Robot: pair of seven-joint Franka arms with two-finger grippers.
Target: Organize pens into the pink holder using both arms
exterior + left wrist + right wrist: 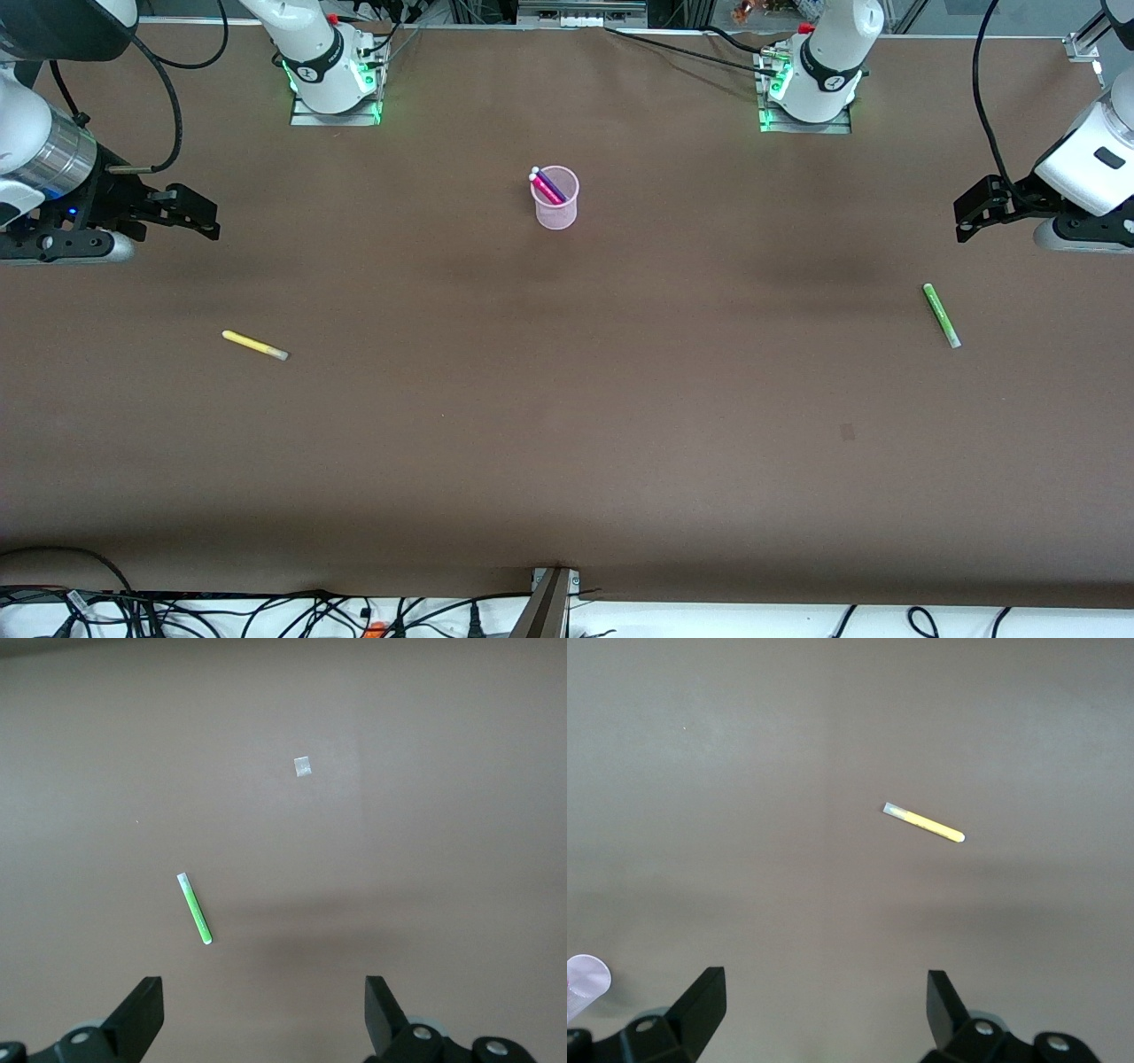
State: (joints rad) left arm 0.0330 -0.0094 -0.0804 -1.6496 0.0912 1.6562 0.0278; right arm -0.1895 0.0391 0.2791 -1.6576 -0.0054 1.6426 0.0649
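The pink holder [556,198] stands upright mid-table toward the bases, with a magenta pen [543,187] and a dark purple pen [553,185] leaning inside it. A yellow pen [254,345] [924,822] lies flat toward the right arm's end. A green pen [941,315] [195,908] lies flat toward the left arm's end. My right gripper [197,215] [826,992] hangs open and empty in the air at its end of the table. High at the other end, my left gripper [973,213] [264,997] is open too, with nothing between its fingers. The holder's rim [585,978] shows at the right wrist view's edge.
The brown table [567,425] carries a small pale square mark [303,767] [847,432]. Both arm bases [335,80] [811,84] stand along the table edge farthest from the front camera. Cables [266,611] lie below the table's near edge.
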